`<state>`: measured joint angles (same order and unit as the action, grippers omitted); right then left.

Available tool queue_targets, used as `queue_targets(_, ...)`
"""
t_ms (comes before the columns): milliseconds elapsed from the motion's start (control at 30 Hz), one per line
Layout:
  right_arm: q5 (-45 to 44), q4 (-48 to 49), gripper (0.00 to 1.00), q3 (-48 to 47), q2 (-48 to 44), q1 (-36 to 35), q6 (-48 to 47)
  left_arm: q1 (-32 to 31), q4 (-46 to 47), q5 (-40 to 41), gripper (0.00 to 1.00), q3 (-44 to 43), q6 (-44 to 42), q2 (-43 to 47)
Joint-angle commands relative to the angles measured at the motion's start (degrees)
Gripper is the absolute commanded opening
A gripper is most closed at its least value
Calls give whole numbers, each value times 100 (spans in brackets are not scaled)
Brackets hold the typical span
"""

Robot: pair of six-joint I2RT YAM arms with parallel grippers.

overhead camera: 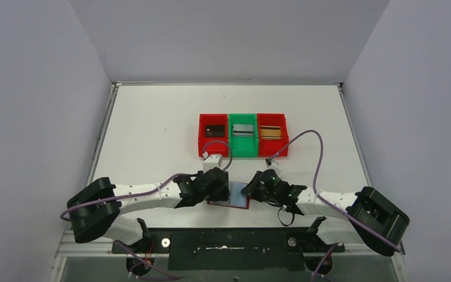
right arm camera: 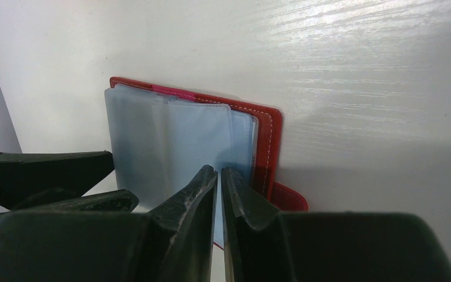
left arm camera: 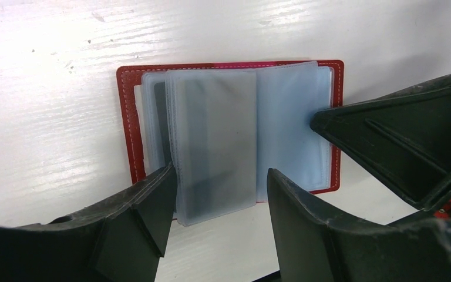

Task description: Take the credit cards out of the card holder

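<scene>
Two pincers at card holder [left arm camera: 288, 123]: left pincer [left arm camera: 220, 182] wide, astride near end of clear sleeve [left arm camera: 214, 129]; right pincer [right arm camera: 218, 170] shut, pinning page.

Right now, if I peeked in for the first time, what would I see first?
First, the dark red card holder lying open near the front edge of the table, clear sleeves fanned out, with the open left gripper around one sleeve and the shut right gripper on its right-hand pages. Behind it, mid-table, sits a bright row of bins, red, green, red, each holding a card.
</scene>
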<state>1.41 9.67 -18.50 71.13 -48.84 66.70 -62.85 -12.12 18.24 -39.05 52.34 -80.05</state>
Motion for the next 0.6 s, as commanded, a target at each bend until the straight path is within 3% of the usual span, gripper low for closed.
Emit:
queue_targets(0,-67,-94,12,-91,115,-24,-34,-102,-18,264,56,-406,3,174)
queue_targets(200,-71,-97,12,-92,107,-25,-31,-130,-85,246,53,-495,-9,286)
queue_targets(333,-72,-104,12,-88,94,-29,-28,-171,-93,182,45,-559,-32,366)
queue_targets(567,-101,-116,12,-89,65,-24,-7,-114,999,-853,43,-214,-289,493)
